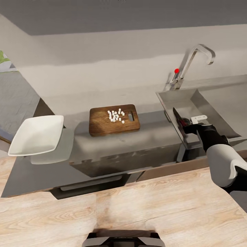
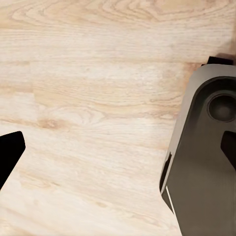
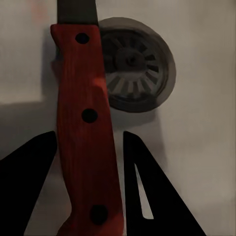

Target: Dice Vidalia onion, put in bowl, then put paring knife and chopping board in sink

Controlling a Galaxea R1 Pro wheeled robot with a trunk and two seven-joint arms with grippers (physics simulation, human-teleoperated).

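Wooden flooring (image 1: 171, 202) lies nearest in the head view; beyond it the grey countertop (image 1: 113, 144) carries an empty white bowl (image 1: 36, 134) overhanging its left end and the chopping board (image 1: 114, 119), strewn with diced onion (image 1: 116, 115). Over the sink (image 1: 197, 103), the right gripper (image 1: 189, 124) grasps the paring knife (image 1: 178, 117).

Left wrist view: dark left gripper fingers (image 2: 10, 155) spread over flooring.

Right wrist view: fingers (image 3: 147, 191) flank the knife's red handle (image 3: 86, 128) above the round drain (image 3: 132, 64).

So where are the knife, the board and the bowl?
knife (image 3: 86, 123): right wrist view, middle of its red handle.
board (image 1: 103, 124): head view, bare wood beside the onion bits.
bowl (image 1: 36, 134): head view, its white inside.
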